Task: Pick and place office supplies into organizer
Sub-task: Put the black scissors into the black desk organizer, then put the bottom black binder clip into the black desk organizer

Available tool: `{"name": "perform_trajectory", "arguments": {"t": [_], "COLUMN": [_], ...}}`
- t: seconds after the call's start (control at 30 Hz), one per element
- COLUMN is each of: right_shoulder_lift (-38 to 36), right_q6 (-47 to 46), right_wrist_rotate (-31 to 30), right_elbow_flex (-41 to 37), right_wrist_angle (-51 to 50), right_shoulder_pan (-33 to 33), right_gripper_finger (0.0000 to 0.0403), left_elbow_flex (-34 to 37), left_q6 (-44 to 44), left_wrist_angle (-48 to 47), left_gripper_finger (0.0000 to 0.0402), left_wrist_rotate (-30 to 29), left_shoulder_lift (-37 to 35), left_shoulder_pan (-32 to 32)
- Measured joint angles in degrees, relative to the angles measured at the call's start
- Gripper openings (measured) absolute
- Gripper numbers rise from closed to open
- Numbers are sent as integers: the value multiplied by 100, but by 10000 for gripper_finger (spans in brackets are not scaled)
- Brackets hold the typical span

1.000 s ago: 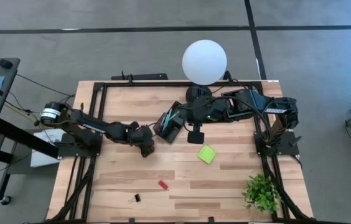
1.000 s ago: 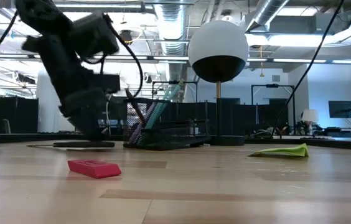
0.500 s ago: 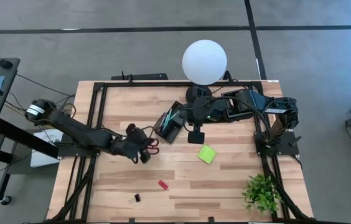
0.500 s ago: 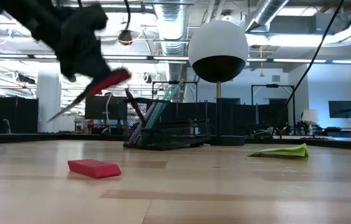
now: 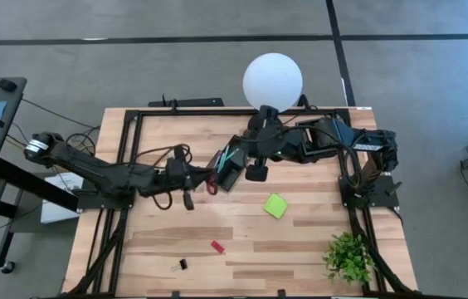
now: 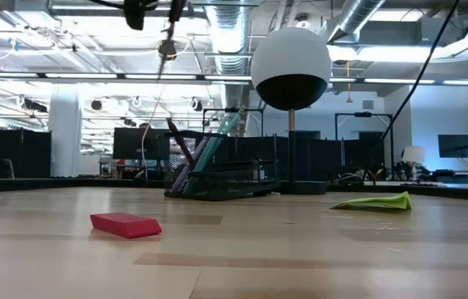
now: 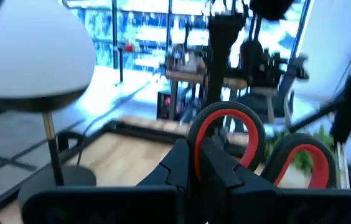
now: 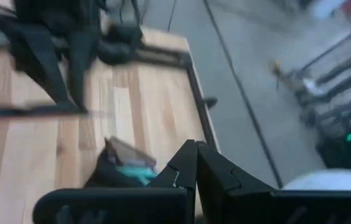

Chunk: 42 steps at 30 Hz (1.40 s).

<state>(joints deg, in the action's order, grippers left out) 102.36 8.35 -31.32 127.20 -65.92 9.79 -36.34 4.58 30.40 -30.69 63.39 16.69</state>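
My left gripper (image 5: pixel 199 178) is shut on the red-handled scissors (image 5: pixel 212 184) and holds them in the air just left of the organizer (image 5: pixel 227 164). The organizer is a black mesh tray with pens standing in it (image 6: pixel 217 174). My right gripper (image 5: pixel 256 172) hangs shut over the organizer's right side and holds nothing. A lime-green sticky-note pad (image 5: pixel 275 205), a small red piece (image 5: pixel 217 247) and a black clip (image 5: pixel 182 264) lie flat on the wooden table. In the left wrist view the scissors' two red loops (image 7: pixel 300 158) stick out past my fingers. My left gripper pinches the scissors at the handle end, on the base of one red loop (image 7: pixel 220 127). The fingers (image 7: pixel 208 167) lie level and point toward the table's right. The scissors are lifted clear of the table. The gripper hides the blades.
A white globe lamp (image 5: pixel 272 81) stands on its black base just behind the organizer. A small green plant (image 5: pixel 348 256) sits at the near right corner. Bare wood lies between the organizer and the near edge, apart from the pad, red piece and clip.
My left gripper has risen from the table with the scissors and tipped from pointing down to level. It has swung toward the table's right, up to the organizer. The scissors, first on the wood, are now lifted clear. My right gripper has only turned a little.
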Motion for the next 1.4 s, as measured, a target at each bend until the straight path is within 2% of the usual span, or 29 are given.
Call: {"name": "perform_trajectory", "arguments": {"t": [0.13,0.3,0.37,0.47,0.67,0.9,1.23,1.4], "right_shoulder_lift": [-22,-282,-374,-437,-466,-465,-465,-465], "right_q6": [644,1242,1253,1131,967,760,755,755], "right_wrist_rotate": [-31,-27,-29,-27,-23,-10,-5,-5], "right_elbow_flex": [-3,2,2,0,0,0,0,0], "right_wrist_angle": [781,1602,1598,1425,1149,1011,1109,1114], "right_shoulder_pan": [246,626,736,839,911,843,845,846], "right_gripper_finger": [0,0,0,0,0,0,0,0], "left_elbow_flex": [154,495,646,805,1124,1315,1342,1340], "left_q6": [-94,225,533,785,1157,1510,2024,2019], "left_wrist_angle": [987,3133,3778,4525,5662,5661,4891,5038], "left_gripper_finger": [4,4,4,4,3,15,77,109], "left_wrist_rotate": [287,1456,1693,1858,1826,1574,365,157], "left_shoulder_lift": [494,1454,1838,2361,3036,3080,3083,3080], "left_shoulder_pan": [-446,-1274,-1543,-1755,-1798,-1797,-1797,-1797]}}
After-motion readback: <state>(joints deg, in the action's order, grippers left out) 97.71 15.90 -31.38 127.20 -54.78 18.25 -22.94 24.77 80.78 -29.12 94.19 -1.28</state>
